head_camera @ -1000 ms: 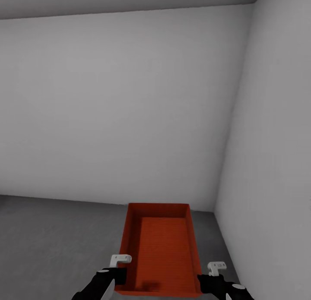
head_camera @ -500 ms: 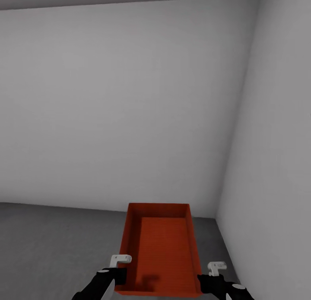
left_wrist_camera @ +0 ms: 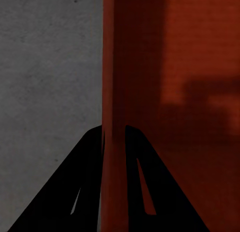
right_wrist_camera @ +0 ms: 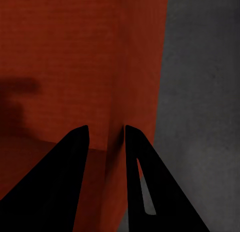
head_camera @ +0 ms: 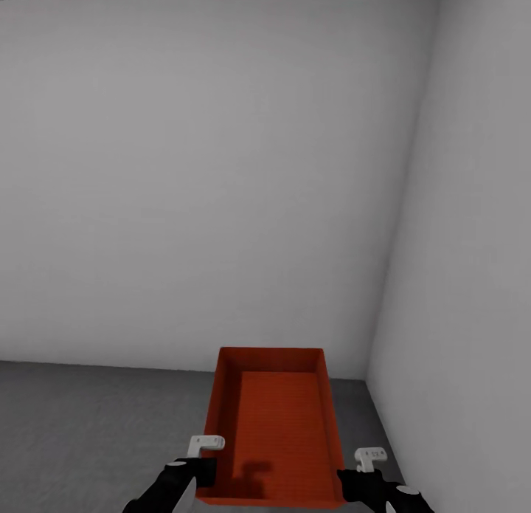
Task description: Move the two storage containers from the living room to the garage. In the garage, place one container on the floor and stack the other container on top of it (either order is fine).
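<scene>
Orange-red storage container (head_camera: 274,424) is held up between both arms over the dark grey concrete floor (head_camera: 81,424), close to the garage corner: pale grey far wall (head_camera: 206,173) ahead, side wall (head_camera: 472,277) tight on the right. Left end effector (left_wrist_camera: 114,137) is pinched onto the container's left wall, one finger inside and one outside; right end effector (right_wrist_camera: 106,137) is clamped likewise on the right wall. Container is empty inside, with only a gripper shadow on its bottom.
</scene>
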{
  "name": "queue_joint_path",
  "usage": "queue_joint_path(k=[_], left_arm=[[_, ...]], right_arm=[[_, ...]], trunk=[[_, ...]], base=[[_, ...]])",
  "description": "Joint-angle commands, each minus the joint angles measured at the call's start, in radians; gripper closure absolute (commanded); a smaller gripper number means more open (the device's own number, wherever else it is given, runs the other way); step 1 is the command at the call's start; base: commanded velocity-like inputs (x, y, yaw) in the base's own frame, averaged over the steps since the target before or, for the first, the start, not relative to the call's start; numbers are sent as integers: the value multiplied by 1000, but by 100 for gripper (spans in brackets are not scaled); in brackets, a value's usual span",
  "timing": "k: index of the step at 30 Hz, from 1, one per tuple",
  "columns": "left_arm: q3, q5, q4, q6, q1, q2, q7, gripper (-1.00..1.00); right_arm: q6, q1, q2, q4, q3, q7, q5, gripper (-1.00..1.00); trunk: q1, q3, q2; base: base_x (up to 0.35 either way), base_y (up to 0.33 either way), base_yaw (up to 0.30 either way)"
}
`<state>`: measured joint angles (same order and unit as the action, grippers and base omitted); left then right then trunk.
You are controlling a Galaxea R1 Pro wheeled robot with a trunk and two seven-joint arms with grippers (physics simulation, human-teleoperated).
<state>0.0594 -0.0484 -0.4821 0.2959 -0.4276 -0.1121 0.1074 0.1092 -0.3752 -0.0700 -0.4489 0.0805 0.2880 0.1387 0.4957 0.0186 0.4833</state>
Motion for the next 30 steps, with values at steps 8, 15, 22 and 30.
queue_joint_path(k=[8, 15, 22, 30], left_arm=[[-3, 2, -13, -61, 0, -3, 11, 100], [-3, 2, -13, -61, 0, -2, 11, 100], [-3, 2, -13, -61, 0, -2, 11, 100], [-3, 2, -13, -61, 0, -2, 11, 100]], right_arm=[[6, 1, 30, 1, 9, 0, 4, 100], [6, 1, 30, 1, 10, 0, 5, 100], [6, 1, 30, 1, 10, -1, 4, 100], [6, 1, 30, 1, 10, -1, 4, 100]], trunk=[[0, 0, 1], [0, 0, 1], [0, 0, 1], [0, 0, 1]], base=[[5, 0, 0], [233, 0, 0], [324, 0, 0], [180, 0, 0]])
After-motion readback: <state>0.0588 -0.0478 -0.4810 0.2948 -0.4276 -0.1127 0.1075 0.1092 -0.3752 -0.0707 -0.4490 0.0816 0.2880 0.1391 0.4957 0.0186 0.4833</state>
